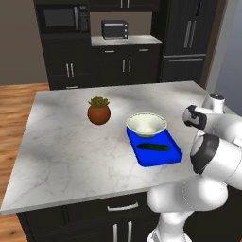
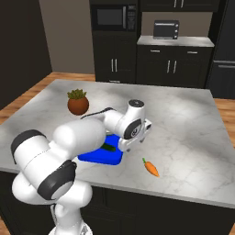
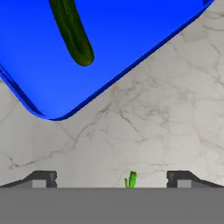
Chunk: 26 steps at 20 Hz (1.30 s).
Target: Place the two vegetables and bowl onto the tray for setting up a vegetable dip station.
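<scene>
Hand (image 3: 111, 177) open and empty, over bare table (image 1: 66, 142) beside the tray (image 3: 131, 26). Cucumber (image 3: 72, 30) and bowl (image 1: 146, 124) done. Carrot (image 2: 151, 168) is small and tapered, likely to slip from an off-center pinch.

The white arm rises from its base, folds at a bulky elbow and reaches forward and down — wrist bent low above the counter (image 2: 193, 137). The tool (image 3: 111, 178) points downward, its two dark fingertips (image 3: 41, 178) spread wide apart — nothing between them.
</scene>
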Available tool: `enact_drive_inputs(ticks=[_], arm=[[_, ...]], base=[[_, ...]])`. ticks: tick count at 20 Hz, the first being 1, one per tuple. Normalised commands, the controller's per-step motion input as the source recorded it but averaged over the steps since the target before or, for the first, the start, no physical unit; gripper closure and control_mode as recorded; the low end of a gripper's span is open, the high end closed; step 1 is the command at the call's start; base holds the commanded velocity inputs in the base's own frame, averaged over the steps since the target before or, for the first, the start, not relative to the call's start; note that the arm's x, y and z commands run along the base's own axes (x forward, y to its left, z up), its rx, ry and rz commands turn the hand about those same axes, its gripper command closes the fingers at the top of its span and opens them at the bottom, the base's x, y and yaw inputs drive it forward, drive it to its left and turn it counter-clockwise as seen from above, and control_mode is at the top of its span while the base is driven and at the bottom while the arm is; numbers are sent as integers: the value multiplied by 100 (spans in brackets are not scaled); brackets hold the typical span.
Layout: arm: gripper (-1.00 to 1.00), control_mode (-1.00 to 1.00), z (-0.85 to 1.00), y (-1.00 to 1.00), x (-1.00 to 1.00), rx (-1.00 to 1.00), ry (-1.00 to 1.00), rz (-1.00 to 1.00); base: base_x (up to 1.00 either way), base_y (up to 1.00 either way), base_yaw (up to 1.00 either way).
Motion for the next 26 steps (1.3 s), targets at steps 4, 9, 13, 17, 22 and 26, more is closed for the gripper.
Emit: enact_drive_inputs(ticks=[4, 9, 13, 17, 22, 26], arm=[[-100, -100, -1, -23, -4, -4, 0, -9], [-100, -100, 0, -19, -6, -1, 0, -8], [-100, -100, 0, -17, -6, 0, 0, -5], [-100, -100, -15, -21, -26, 0, 1, 0], [-100, -100, -11, -10, -14, 0, 0, 0], [-100, -100, -7, 0, -2, 0, 0, 0]], base=[[0, 0, 0], [0, 0, 0], [0, 0, 0], [0, 0, 0], [0, 0, 0], [0, 0, 0]])
